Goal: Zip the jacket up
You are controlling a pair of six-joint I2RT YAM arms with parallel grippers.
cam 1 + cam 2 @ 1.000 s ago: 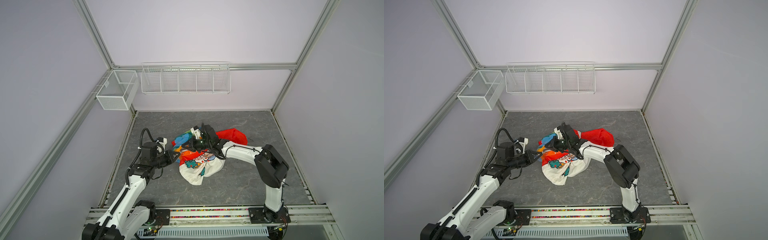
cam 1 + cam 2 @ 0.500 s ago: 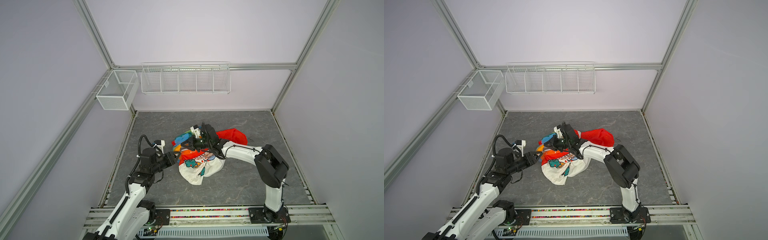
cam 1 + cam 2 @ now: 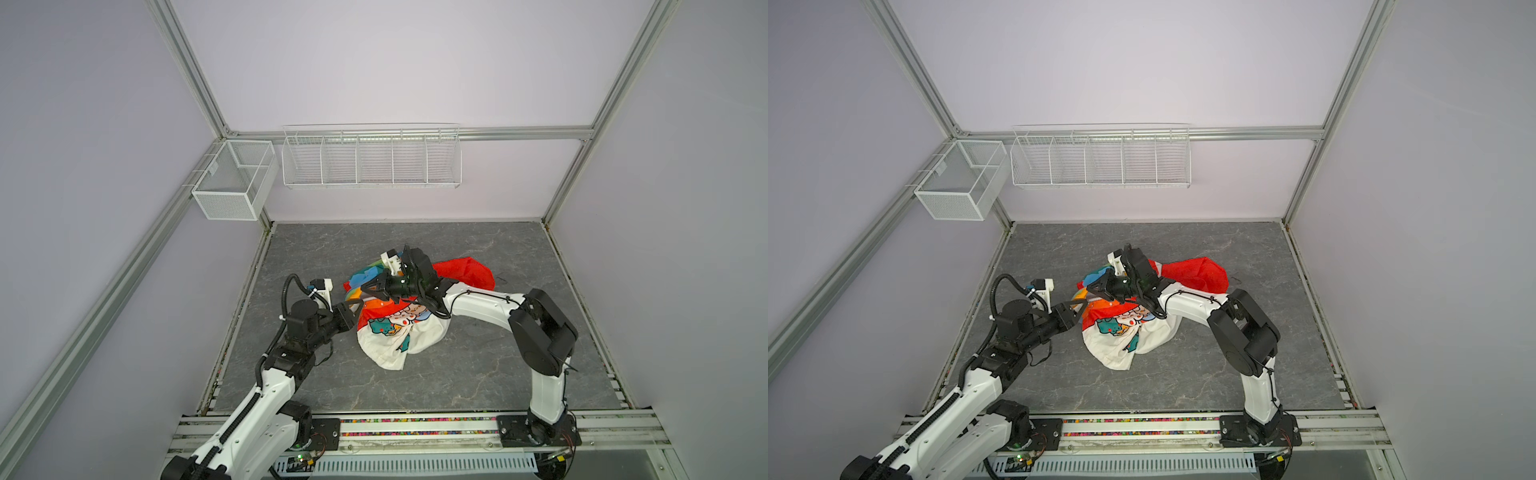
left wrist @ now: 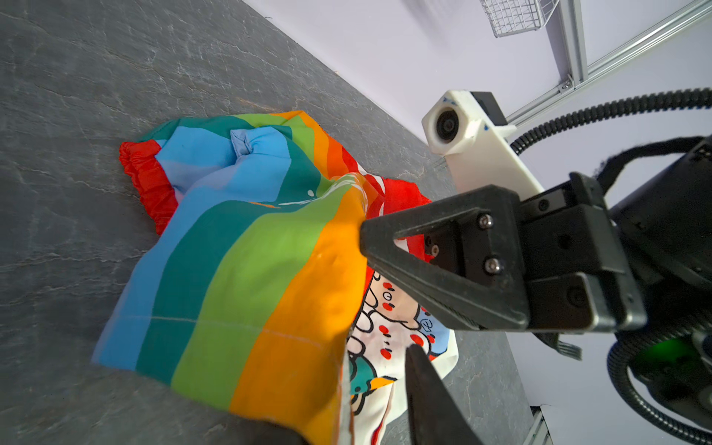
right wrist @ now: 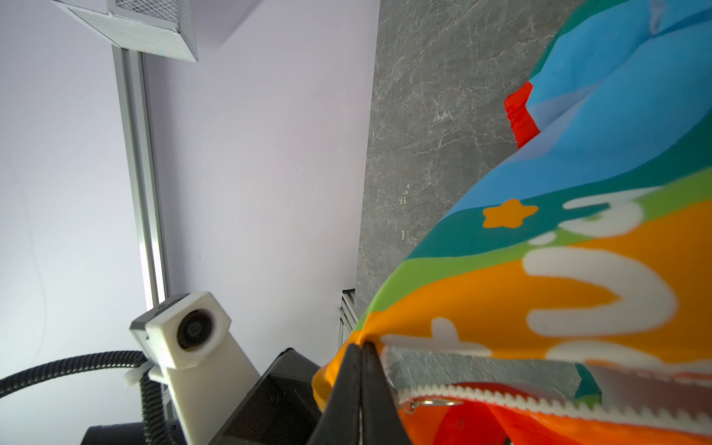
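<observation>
The jacket (image 3: 395,332) (image 3: 1121,336) lies bunched mid-table, rainbow half on the left, white cartoon half towards the front, red hood (image 3: 465,272) behind. My right gripper (image 3: 368,289) (image 5: 362,346) is shut on the orange front edge and holds it up a little. The white zipper (image 5: 481,400) and its metal pull (image 5: 431,402) run right beside those fingers. My left gripper (image 3: 353,309) (image 4: 346,393) is open at the jacket's left side, with the orange and white edges hanging between its fingers (image 4: 427,385). The right gripper's fingers (image 4: 424,246) show just above it.
A white wire rack (image 3: 370,158) hangs on the back wall and a mesh box (image 3: 232,183) on the left wall. Aluminium posts frame the cell. A rail (image 3: 415,428) with both arm bases runs along the grey table's (image 3: 478,374) front edge.
My left gripper has gone from shut to open and now straddles the jacket's left edge; it has turned a little. The right gripper and its hold have not moved.
</observation>
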